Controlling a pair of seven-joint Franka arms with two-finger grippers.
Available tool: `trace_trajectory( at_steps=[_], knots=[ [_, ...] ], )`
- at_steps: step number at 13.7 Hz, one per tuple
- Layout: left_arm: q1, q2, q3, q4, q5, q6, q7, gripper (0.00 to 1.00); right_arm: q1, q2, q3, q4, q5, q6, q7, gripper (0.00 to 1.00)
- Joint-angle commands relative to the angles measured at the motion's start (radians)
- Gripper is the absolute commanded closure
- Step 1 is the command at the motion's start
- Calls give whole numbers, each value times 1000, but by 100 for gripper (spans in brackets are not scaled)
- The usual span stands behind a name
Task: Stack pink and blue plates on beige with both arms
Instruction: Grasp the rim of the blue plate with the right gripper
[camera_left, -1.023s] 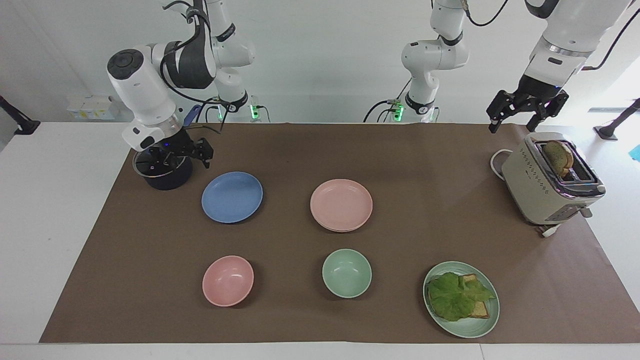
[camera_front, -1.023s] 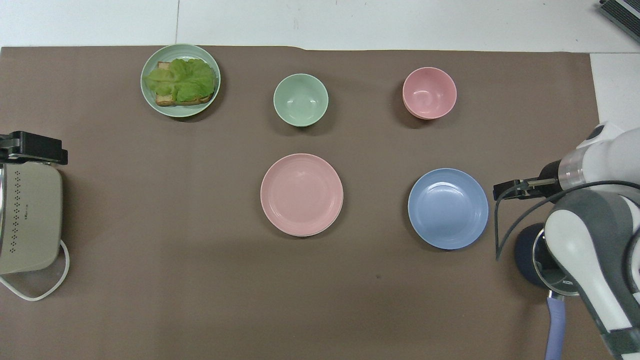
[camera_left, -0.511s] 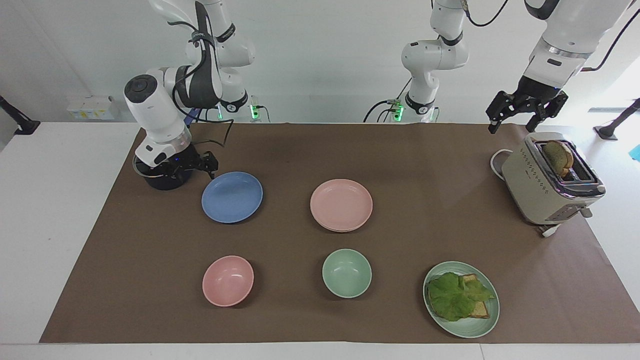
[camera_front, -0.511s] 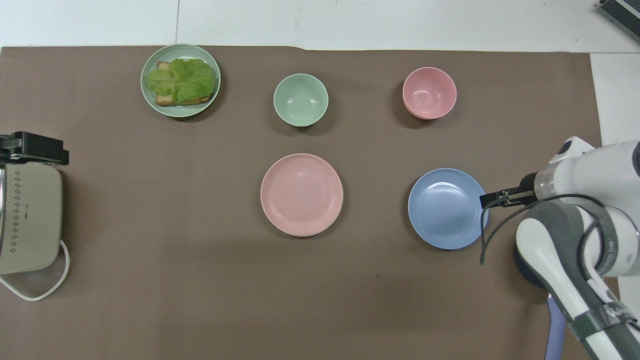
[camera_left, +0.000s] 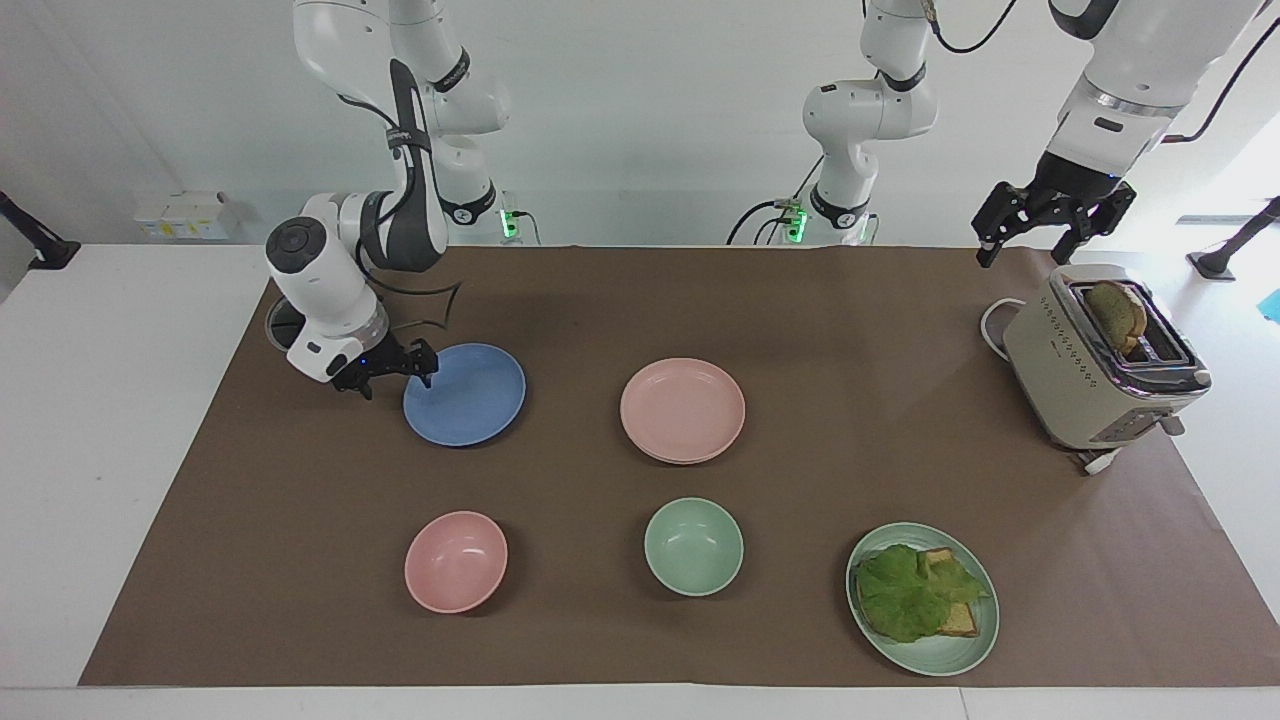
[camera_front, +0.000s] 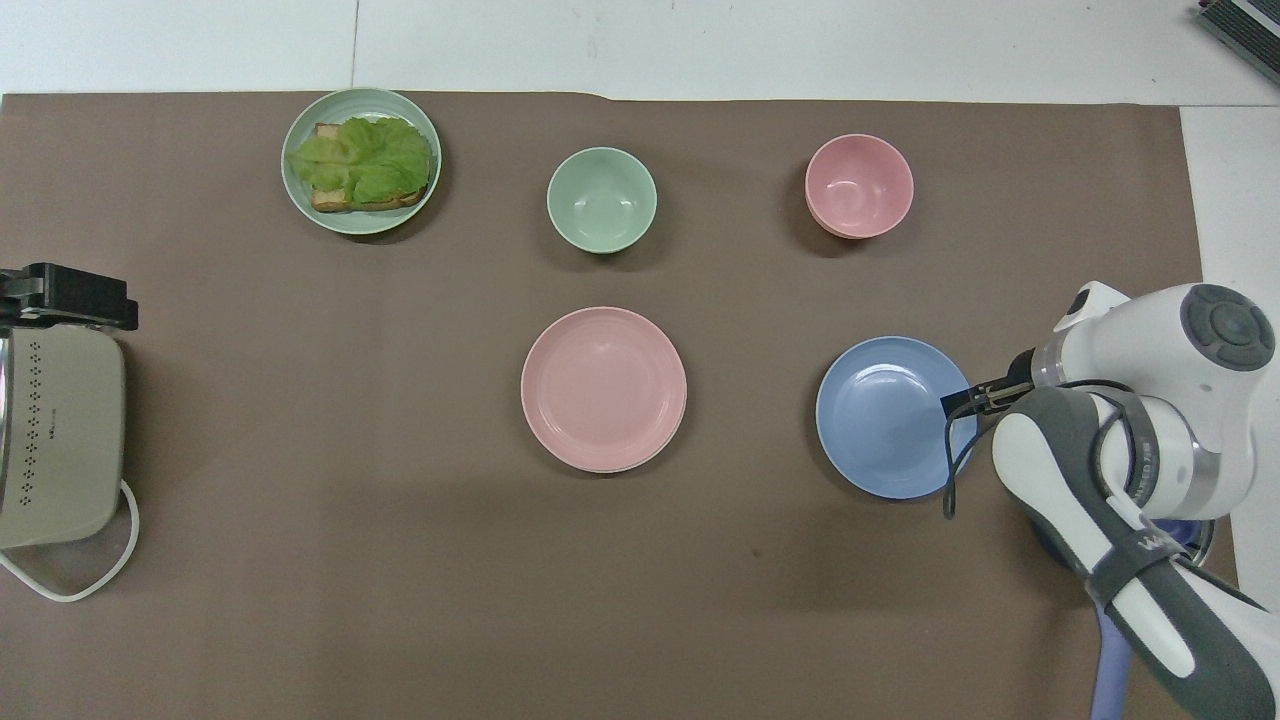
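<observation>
Since a second ago the right gripper (camera_left: 388, 375) has come down to the blue plate (camera_left: 465, 394), its fingers apart at the rim. That plate lies flat and round, with no long axis, beside the pink plate (camera_left: 682, 410) mid-table. Unmoved, the left gripper (camera_left: 1050, 222) waits, fingers spread, above the toaster (camera_left: 1090, 370).
</observation>
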Motion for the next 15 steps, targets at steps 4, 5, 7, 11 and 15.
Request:
trace_trajectory(
  at_steps=[4, 5, 7, 11, 15],
  knots=[
    [7, -4, -4, 0, 15, -13, 11, 0, -11, 29, 4, -16, 27, 32, -35, 37],
    [7, -4, -4, 0, 15, -13, 11, 0, -12, 37, 4, -16, 27, 32, -35, 47],
    [7, -4, -4, 0, 15, -13, 11, 0, -12, 39, 4, -16, 27, 34, -35, 76],
    [7, -4, -4, 0, 15, -13, 11, 0, -11, 45, 4, 1, 27, 14, -23, 100],
    [7, -4, -4, 0, 15, -13, 11, 0, -9, 8, 4, 69, 27, -92, -9, 100]
  ],
)
